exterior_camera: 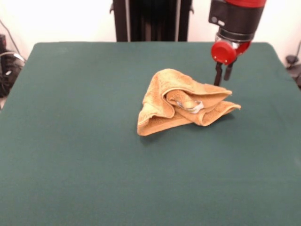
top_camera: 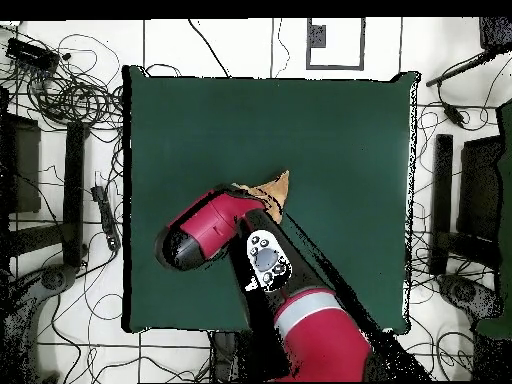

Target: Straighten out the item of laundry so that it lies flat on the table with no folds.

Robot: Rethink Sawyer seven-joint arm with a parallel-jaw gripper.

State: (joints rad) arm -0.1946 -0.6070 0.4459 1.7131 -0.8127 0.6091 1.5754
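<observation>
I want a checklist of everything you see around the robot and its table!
Surface: green table, bare except for the towel.
Job's things: orange towel bunched in folds, not flat; small grey tag showing.
Clutter: nothing seen on the table.
Gripper: gripper just behind the towel's far edge, fingers slightly apart, holding nothing.
Cables: tangled cables on the floor on both sides of the table.
Surroundings: white wall, tiled floor, dark stands beside the table.

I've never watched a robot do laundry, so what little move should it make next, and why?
Probably lower a little onto the near rear fold and pinch it. The orange towel sits bunched in layered folds on the green table, and the gripper hovers just behind its far edge, jaws slightly apart and holding nothing.
</observation>
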